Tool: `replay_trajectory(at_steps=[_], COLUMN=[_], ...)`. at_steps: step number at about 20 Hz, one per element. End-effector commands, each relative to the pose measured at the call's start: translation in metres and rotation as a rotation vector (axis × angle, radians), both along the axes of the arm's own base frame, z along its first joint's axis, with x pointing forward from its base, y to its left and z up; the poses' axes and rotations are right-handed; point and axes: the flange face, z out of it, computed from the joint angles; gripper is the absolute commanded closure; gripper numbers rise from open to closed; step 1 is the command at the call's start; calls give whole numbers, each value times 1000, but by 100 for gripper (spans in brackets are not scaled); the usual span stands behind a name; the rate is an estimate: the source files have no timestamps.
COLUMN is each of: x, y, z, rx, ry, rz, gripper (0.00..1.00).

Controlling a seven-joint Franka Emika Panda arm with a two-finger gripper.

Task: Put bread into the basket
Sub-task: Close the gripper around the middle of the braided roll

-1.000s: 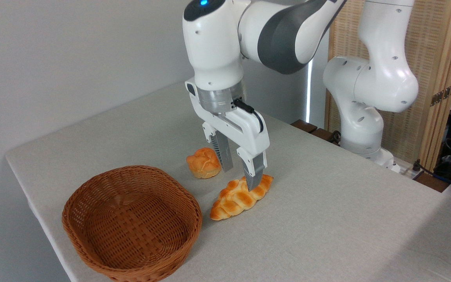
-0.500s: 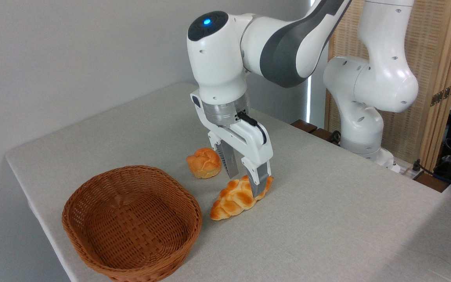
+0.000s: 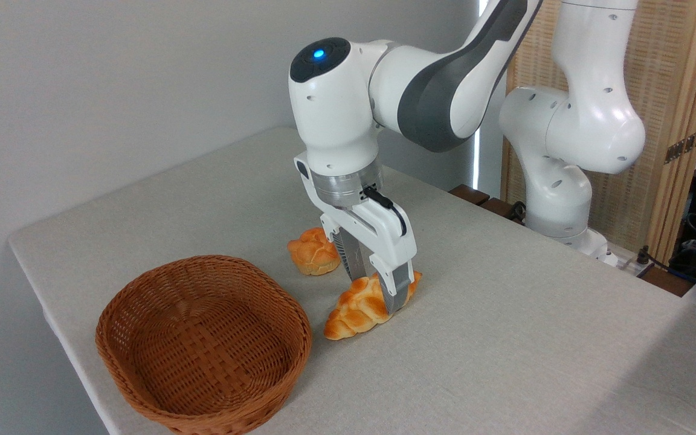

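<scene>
At centre frame, the gripper (image 3: pixel 377 289) straddles the right half of the bread (image 3: pixel 365 305), one finger (image 3: pixel 397 289) on either side, jaws spread about the loaf's width; a firm grip cannot be confirmed. The loaf lies on the table (image 3: pixel 505 338), just right of the basket (image 3: pixel 203 344). A bun (image 3: pixel 313 251) sits behind.

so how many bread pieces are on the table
2. The long braided loaf lies just right of the basket, with the gripper fingers down around its right half. The small round bun sits behind it, partly hidden by the fingers. None is in the basket.
</scene>
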Motion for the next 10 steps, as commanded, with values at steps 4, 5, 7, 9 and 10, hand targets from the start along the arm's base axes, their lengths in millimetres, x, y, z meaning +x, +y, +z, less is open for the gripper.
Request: replay_trajectory(at_steps=[4, 5, 7, 9, 10], x=[0, 0, 0, 0, 0], y=[0, 0, 0, 0, 0], z=[-8, -7, -7, -8, -8], rx=[6, 5, 3, 2, 2], ry=[-33, -37, -37, -36, -34], rz=[-15, -14, -15, -14, -13], gripper=[2, 12, 33, 43, 44])
